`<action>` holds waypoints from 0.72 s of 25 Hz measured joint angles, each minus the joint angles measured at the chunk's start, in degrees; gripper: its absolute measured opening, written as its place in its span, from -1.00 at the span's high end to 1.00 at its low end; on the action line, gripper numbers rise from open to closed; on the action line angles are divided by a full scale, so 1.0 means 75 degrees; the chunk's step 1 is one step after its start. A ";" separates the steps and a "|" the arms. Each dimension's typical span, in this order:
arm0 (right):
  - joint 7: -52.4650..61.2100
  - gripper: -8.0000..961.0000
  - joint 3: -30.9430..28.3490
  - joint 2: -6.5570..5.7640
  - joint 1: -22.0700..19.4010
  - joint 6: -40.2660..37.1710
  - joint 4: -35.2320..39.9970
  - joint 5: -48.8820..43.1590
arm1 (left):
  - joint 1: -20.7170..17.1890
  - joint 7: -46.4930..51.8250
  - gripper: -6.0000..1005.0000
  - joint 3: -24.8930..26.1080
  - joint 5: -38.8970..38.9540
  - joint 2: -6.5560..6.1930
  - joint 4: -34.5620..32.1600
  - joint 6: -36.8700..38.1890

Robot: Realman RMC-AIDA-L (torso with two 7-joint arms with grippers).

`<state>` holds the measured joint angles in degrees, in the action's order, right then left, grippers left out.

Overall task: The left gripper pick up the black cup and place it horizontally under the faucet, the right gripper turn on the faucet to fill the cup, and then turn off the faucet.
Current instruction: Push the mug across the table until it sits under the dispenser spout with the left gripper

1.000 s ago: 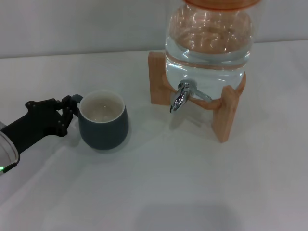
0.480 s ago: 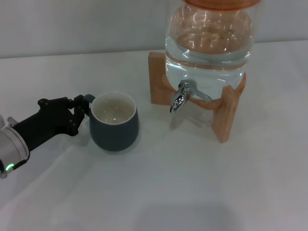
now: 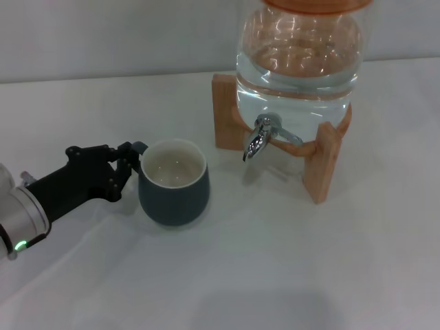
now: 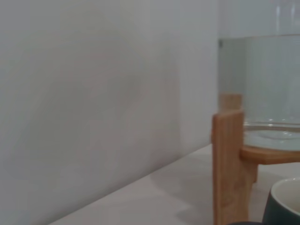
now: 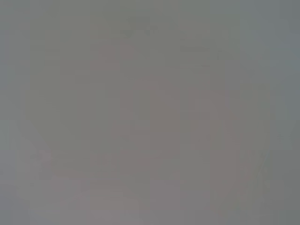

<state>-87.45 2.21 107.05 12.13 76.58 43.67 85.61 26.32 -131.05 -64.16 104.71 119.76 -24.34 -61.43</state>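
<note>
Charcoal-grey mug, aka the black cup [image 3: 174, 183], sits upright on the white surface [image 3: 275, 275], left of the faucet [image 3: 257, 139] and clearly short of being under it. That chrome spigot pokes out of a big glass water jar [image 3: 299, 62] on a wooden stand [image 3: 323, 165]. The left hand [image 3: 127, 165] has its black fingers pinched on the cup's small loop handle, which is mostly hidden behind them, so I'd call it clamped on the handle. The right hand isn't in any view, and its wrist camera shows only a grey blank. What could go wrong: a grip on just that little loop looks easy to twist, so the cup could swing or slip as it travels. The rim could also clip the spout or the stand's front leg if it comes in too high. And if it stops short of the spout, water lands on the surface.
</note>
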 joint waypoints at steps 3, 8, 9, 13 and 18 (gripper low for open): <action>0.0000 -0.75 -0.0002 0.0000 0.0000 0.0006 0.0001 0.0000 | -0.0010 0.0000 0.77 -0.0253 0.0181 0.0002 0.0000 -0.0047; 0.0000 -0.75 -0.0002 0.0015 0.0000 0.0009 0.0002 0.0000 | -0.0045 -0.0007 0.77 -0.0600 0.0460 -0.0006 -0.0012 -0.0060; 0.0000 -0.75 -0.0002 0.0019 0.0000 0.0009 0.0001 0.0000 | -0.0061 -0.0008 0.77 -0.0600 0.0462 -0.0007 -0.0023 -0.0067; 0.0000 -0.75 -0.0002 0.0022 -0.0006 0.0009 0.0001 0.0000 | -0.0121 -0.0036 0.77 -0.0599 0.0467 -0.0007 -0.0040 -0.0082; 0.0000 -0.75 0.0021 0.0024 0.0017 -0.0005 0.0002 0.0000 | -0.0075 -0.0146 0.77 -0.0567 0.0498 -0.0008 -0.0014 0.0065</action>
<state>-87.45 2.36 107.23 12.25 76.54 43.68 85.61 25.75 -132.14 -68.41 108.44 119.70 -24.45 -60.94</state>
